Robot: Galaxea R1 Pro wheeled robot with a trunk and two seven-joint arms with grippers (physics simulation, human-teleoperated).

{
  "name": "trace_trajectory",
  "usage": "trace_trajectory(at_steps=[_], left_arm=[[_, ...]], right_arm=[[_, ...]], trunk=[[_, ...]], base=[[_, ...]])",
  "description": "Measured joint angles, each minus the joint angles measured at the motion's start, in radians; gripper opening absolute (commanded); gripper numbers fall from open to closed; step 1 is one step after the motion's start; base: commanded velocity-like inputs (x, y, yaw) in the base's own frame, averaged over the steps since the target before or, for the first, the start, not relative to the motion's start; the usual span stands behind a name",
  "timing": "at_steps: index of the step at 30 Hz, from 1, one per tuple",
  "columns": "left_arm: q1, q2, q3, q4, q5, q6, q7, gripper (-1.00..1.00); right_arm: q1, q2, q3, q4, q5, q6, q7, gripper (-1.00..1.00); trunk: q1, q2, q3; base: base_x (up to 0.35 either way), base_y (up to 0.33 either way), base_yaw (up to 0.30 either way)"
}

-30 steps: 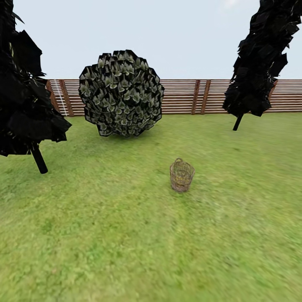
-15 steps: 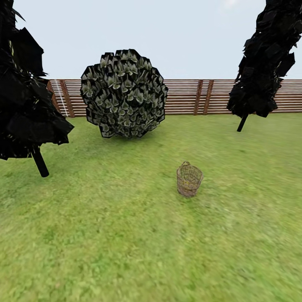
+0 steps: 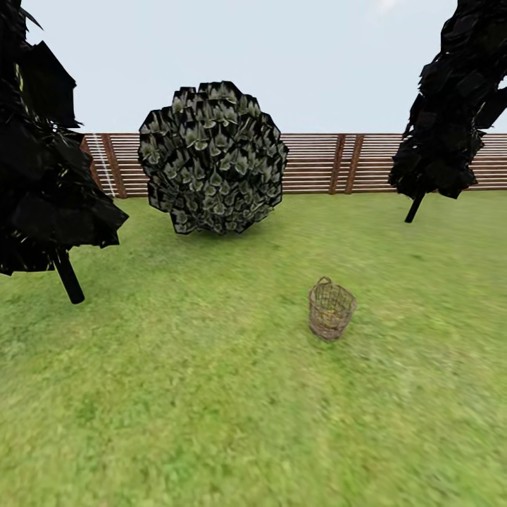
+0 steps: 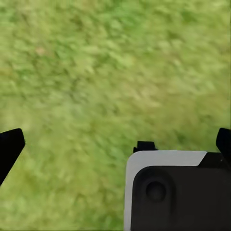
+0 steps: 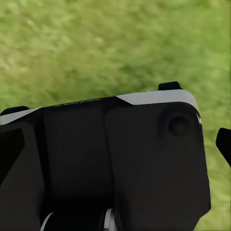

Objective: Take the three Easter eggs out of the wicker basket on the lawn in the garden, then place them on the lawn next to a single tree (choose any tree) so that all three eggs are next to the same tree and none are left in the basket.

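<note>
- The wicker basket (image 3: 331, 308) stands upright on the lawn (image 3: 176, 394), a little to the right of the middle of the head view and some way ahead of the robot.
- Something yellow shows through the weave. I think these are the Easter eggs (image 3: 328, 308), but they are too small to count.
- A big round bush (image 3: 213, 158) sits behind the basket, in front of the brown slat fence (image 3: 317, 163).
- A dark tree on a thin stem (image 3: 44, 162) is at the left, and another dark tree (image 3: 451, 105) is at the right. Both are well apart from the basket.
- The left wrist view shows blurry grass and two dark fingertips (image 4: 9, 149) at the far edges, so the left jaws look wide apart with nothing between them.
- In the right wrist view a dark robot part (image 5: 120, 163) blocks much of the picture. Dark tips (image 5: 224, 143) sit at the far edges, so the right jaws look apart too.
- The step in hand looks like driving up to the basket. No egg has been taken out yet.
- Next the robot needs to roll close, stop with the basket in easy reach, and lower one open gripper into the basket, past the thin handle.
</note>
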Motion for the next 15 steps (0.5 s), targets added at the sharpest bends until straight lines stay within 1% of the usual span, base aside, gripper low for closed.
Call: trace_trajectory(at_steps=[15], left_arm=[[0.0, 0.0, -0.001, 0.0, -0.002, 0.0, 0.0, 1.0]], right_arm=[[0.0, 0.0, 0.0, 0.0, 0.0, -0.001, 0.0, 1.0]], trunk=[[0.0, 0.0, 0.0]], base=[[0.262, 0.229, 0.0]])
